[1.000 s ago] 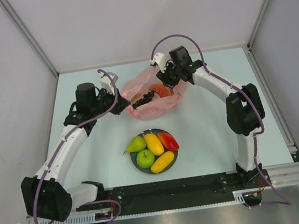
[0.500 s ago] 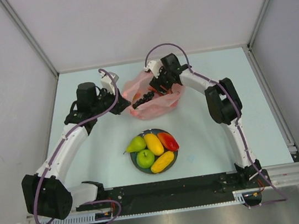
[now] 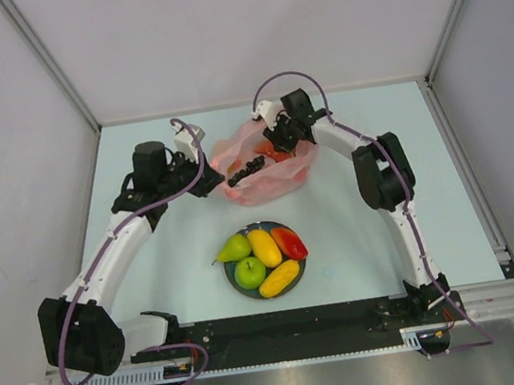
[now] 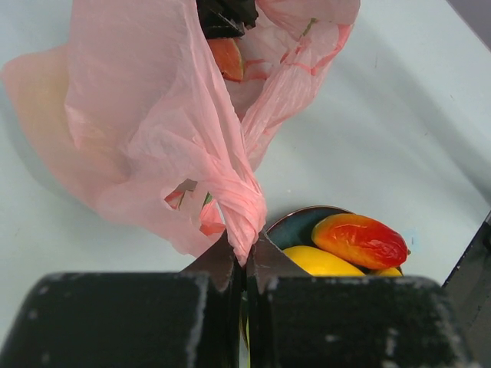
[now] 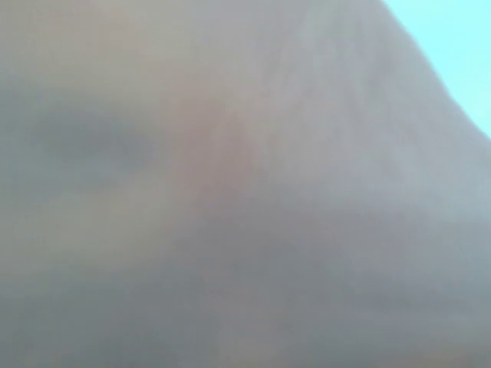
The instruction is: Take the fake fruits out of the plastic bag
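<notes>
L gripper (image 4: 245, 267) clenched on bag (image 4: 146, 130) edge. R gripper (image 3: 277, 144) sat in bag mouth at red fruit (image 4: 227, 58), grapes (image 3: 246, 168) to its left; its grip couldn't be told.

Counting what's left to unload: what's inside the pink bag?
Dark grapes and a red-orange piece show inside the plastic bag. The right tool reaches in, tips hidden. Anything beneath the folds is covered.

My top view looks down on the whole worktop (image 3: 358, 226) from above its near edge. Left wrist sits close to the plastic bag (image 4: 138, 115), which both share; right wrist is blurred.
</notes>
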Controlling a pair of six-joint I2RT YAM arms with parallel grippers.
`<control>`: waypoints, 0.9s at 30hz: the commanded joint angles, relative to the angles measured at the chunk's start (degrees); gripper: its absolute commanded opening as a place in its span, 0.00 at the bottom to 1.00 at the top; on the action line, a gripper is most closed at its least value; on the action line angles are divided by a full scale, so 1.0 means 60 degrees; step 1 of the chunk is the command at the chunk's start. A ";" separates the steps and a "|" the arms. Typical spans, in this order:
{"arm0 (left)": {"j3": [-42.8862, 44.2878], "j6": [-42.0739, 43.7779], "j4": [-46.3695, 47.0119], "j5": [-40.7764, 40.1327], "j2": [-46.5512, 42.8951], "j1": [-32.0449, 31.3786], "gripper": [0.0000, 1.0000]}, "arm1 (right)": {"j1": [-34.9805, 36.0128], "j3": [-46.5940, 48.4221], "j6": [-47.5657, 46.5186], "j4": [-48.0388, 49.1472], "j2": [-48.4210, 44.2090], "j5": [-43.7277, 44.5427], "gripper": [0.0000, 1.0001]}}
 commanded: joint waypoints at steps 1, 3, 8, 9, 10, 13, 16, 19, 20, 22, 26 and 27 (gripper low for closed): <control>0.0291 0.0063 0.0229 -0.0011 0.0086 0.0002 0.00 | -0.0021 0.0144 -0.0116 -0.0020 -0.0572 0.0059 0.26; 0.0320 -0.0025 0.0288 0.0018 0.0101 0.0003 0.00 | 0.0008 0.0042 -0.0058 -0.0035 -0.0837 -0.0028 0.21; 0.0335 -0.0171 0.0508 0.0048 0.0189 0.0047 0.00 | 0.0082 -0.0426 0.0176 -0.0166 -0.1773 -0.0233 0.10; 0.0349 -0.0201 0.0552 0.0048 0.0189 0.0047 0.00 | 0.0096 -0.0630 0.0221 -0.0167 -0.1906 -0.0248 0.06; 0.0349 -0.0215 0.0596 0.0048 0.0189 0.0047 0.00 | 0.0096 -0.0734 0.0264 -0.0167 -0.2053 -0.0263 0.05; 0.0320 -0.0274 0.0654 0.0062 0.0160 0.0061 0.00 | 0.0126 -0.1099 0.0455 -0.0196 -0.2595 -0.0263 0.00; 0.0291 -0.0332 0.0713 0.0062 0.0145 0.0061 0.00 | 0.0140 -0.1349 0.0675 -0.0094 -0.3064 -0.0248 0.00; 0.0291 -0.0420 0.0786 0.0062 0.0145 0.0061 0.00 | 0.0228 -0.1481 0.0602 -0.0210 -0.3503 -0.0336 0.00; 0.0320 -0.0464 0.0801 0.0048 0.0131 0.0047 0.00 | 0.0286 -0.1671 0.0544 -0.0298 -0.3635 -0.0351 0.00; 0.0349 -0.0508 0.0816 0.0033 0.0131 0.0061 0.00 | 0.0345 -0.1934 0.0441 -0.0415 -0.4087 -0.0409 0.00; 0.0364 -0.0567 0.0889 -0.0011 0.0029 0.0061 0.00 | 0.0477 -0.2799 0.0470 -0.0591 -0.5069 -0.0541 0.00; 0.0349 -0.0567 0.0903 -0.0011 0.0014 0.0061 0.00 | 0.0550 -0.3134 0.0470 -0.0679 -0.5289 -0.0570 0.00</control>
